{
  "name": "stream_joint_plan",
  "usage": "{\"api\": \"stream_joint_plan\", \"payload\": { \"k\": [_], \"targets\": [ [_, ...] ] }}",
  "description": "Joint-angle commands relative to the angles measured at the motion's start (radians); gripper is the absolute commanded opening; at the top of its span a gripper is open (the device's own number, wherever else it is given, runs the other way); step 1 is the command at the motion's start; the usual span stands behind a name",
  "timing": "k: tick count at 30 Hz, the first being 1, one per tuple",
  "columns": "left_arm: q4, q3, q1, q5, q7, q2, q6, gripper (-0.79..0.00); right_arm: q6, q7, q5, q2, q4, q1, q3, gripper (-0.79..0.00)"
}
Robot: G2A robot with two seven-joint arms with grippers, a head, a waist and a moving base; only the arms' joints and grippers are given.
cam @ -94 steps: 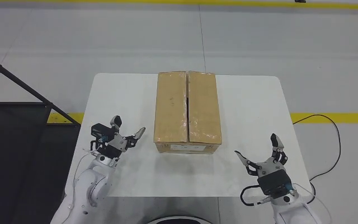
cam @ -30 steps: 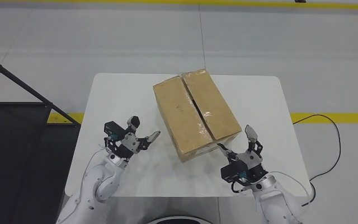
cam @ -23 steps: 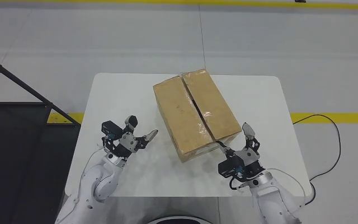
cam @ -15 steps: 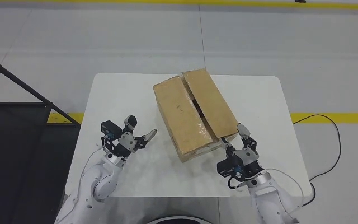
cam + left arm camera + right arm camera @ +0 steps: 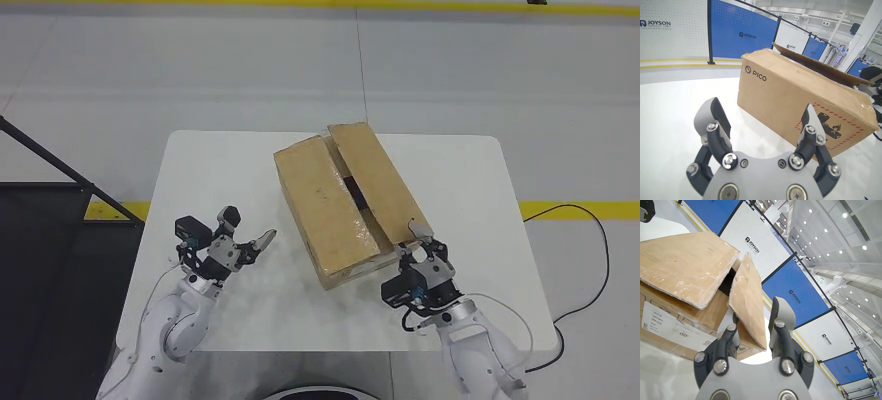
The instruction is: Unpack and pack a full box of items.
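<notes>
- The white counter (image 5: 200, 160) carries everything. The cardboard box (image 5: 310, 225) lies on it around the middle, skewed so that one near corner points between the two arms.
- The box's left flap (image 5: 312, 200) lies nearly flat under clear tape. The right flap (image 5: 747, 294) is tilted up along the centre seam, leaving a dark gap (image 5: 352, 186) over the inside. What is packed inside cannot be made out.
- The step in hand looks like opening the box, starting with the right flap.
- The right tool (image 5: 422, 250) is at the near corner of that flap, spread, with one finger tucked under the cardboard and the other finger (image 5: 780, 313) outside it. A sliver of space shows on the outer side, so it straddles the flap but does not pinch it.
- To do this well, it should probably close firmly on the corner first. It should then swing the flap outward in an arc about its hinge line. A straight pull could drag the skewed box across the counter or tear the taped edge.
- The left tool (image 5: 250, 225) is spread wide and holds nothing, near the box's long left side but apart from it. Pressing there would likely steady the box.
- A white label (image 5: 668, 321) sits on the near end face, below the flaps.
</notes>
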Motion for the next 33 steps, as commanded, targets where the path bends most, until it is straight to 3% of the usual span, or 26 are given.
{"api": "stream_joint_plan", "payload": {
  "k": [1,2,3,17,20,27,28,29,30,33],
  "targets": [
    [-0.004,-0.011,0.003,-0.01,0.006,0.0,0.01,0.0,-0.003,0.001,0.002,-0.001,0.002,0.004,-0.001,-0.606],
    [-0.006,-0.017,0.004,-0.017,0.008,0.0,0.015,0.0,-0.004,0.001,0.003,-0.001,0.003,0.007,-0.002,-0.662],
    [-0.006,-0.024,0.004,-0.026,0.01,0.0,0.02,0.0,-0.005,-0.001,0.005,-0.001,0.004,0.008,-0.002,-0.785],
    [-0.042,-0.121,0.026,-0.038,0.021,0.006,0.053,0.0,-0.046,-0.154,-0.016,0.006,-0.017,-0.03,-0.004,-0.785],
    [-0.047,-0.13,0.035,0.055,0.025,0.012,0.022,0.0,-0.06,-0.215,-0.017,0.012,-0.037,-0.066,0.008,-0.785],
    [-0.018,-0.151,0.057,0.29,0.067,0.035,-0.148,0.0,-0.077,-0.285,-0.026,0.021,-0.058,-0.123,0.041,-0.785],
    [-0.014,-0.152,0.059,0.327,0.071,0.039,-0.176,0.0,-0.08,-0.285,-0.027,0.022,-0.059,-0.127,0.043,-0.72],
    [-0.01,-0.154,0.059,0.361,0.077,0.043,-0.19,0.0,-0.082,-0.284,-0.026,0.023,-0.06,-0.129,0.044,-0.259],
    [-0.01,-0.151,0.06,0.394,0.081,0.045,-0.205,0.0,-0.082,-0.283,-0.025,0.023,-0.062,-0.131,0.046,0.0],
    [-0.008,-0.134,0.061,0.457,0.101,0.05,-0.225,0.0,-0.083,-0.292,-0.022,0.024,-0.069,-0.139,0.045,0.0]
  ]
}}
